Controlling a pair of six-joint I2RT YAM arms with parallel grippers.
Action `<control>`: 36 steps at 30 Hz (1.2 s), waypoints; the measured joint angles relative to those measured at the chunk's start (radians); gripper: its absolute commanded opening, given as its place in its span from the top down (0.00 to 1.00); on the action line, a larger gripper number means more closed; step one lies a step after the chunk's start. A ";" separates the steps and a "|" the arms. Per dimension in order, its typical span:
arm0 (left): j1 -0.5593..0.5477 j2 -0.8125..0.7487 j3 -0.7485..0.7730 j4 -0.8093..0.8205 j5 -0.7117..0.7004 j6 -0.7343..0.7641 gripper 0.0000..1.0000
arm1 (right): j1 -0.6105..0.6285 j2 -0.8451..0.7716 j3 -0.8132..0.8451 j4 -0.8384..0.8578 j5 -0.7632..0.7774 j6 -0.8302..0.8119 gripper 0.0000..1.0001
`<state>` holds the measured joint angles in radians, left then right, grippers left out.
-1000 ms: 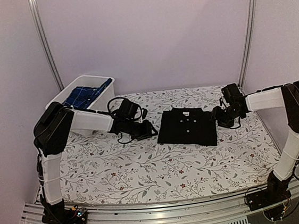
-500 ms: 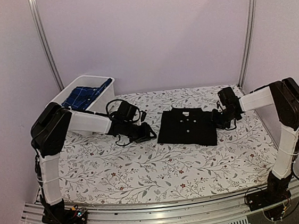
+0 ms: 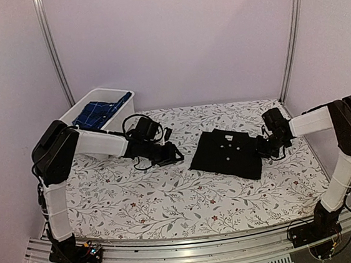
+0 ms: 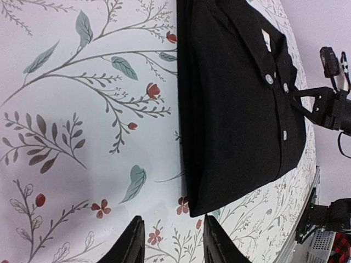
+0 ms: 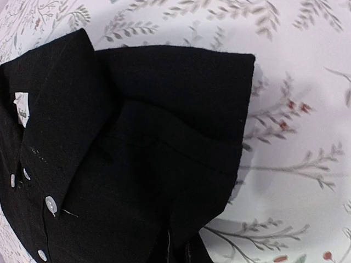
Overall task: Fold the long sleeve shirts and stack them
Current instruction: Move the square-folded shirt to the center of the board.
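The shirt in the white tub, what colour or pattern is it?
The shirt is dark blue plaid, best seen in the top external view.

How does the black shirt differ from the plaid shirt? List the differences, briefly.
The black shirt is plain; the plaid shirt is blue-checked. The black shirt lies folded flat on the table; the plaid shirt sits rumpled in the white tub. Both are dark cloth garments.

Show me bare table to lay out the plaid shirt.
Widest: the near table, between black shirt and arm bases. A narrower strip lies behind that shirt. Crowded: the middle row of left hand, shirt, right hand; tub in the far-left corner.
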<state>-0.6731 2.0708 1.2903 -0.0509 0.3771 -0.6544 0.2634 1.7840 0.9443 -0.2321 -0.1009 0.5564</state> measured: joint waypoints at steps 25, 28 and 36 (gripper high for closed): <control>-0.011 -0.148 -0.067 -0.021 0.015 0.019 0.64 | -0.191 -0.393 -0.134 -0.289 0.040 -0.036 0.43; -0.011 -0.170 -0.081 -0.021 0.011 0.019 0.64 | -0.091 -0.411 -0.068 -0.304 0.051 -0.025 0.45; -0.011 -0.188 -0.096 -0.018 0.004 0.018 0.64 | 0.129 -0.266 0.109 -0.244 -0.003 0.003 0.44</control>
<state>-0.6846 1.8824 1.1946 -0.0692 0.3813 -0.6361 0.3923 1.5185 1.0531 -0.4763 -0.1043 0.5598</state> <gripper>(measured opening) 0.363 0.555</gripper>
